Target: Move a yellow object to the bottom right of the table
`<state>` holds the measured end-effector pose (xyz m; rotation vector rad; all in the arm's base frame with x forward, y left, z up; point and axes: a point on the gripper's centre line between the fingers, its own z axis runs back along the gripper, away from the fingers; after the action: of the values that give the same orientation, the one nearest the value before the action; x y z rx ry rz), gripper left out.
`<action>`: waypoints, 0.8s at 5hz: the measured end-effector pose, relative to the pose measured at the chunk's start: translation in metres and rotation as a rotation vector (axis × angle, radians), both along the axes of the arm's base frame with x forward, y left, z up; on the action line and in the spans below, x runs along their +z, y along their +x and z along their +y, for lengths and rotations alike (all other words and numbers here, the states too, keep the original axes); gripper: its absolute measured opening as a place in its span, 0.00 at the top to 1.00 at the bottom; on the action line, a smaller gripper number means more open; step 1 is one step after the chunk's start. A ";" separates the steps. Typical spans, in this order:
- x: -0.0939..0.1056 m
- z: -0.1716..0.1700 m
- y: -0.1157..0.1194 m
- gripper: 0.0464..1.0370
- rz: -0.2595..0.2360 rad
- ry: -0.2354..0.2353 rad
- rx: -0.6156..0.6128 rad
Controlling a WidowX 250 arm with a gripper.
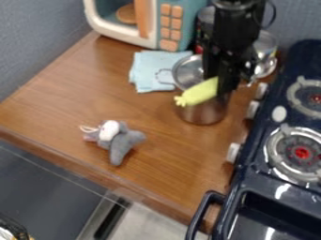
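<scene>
The black gripper (220, 77) hangs from the top edge over a metal pot, at the upper right of the wooden table (156, 122). It is shut on a yellow object (199, 92), long and soft-looking, which tilts down to the left with a small knobbed end. The gripper hides the object's other end. Below the object stands the metal pot (203, 114); whether the two touch, I cannot tell.
A grey and white plush toy (116, 139) lies left of centre. Behind are a light blue cloth (149, 70) and a toy microwave (171, 23). The dark stove (256, 183) with its handle (199, 216) borders the table's right side.
</scene>
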<state>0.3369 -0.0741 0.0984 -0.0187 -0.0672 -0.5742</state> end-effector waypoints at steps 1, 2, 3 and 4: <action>-0.013 0.007 0.001 0.69 0.032 0.020 0.028; -0.017 0.019 0.002 0.69 0.043 0.030 0.058; -0.020 0.019 0.001 0.69 0.059 0.024 0.074; -0.022 0.020 -0.002 0.69 0.070 0.016 0.082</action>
<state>0.3353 -0.0545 0.0767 -0.0203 0.0042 -0.4912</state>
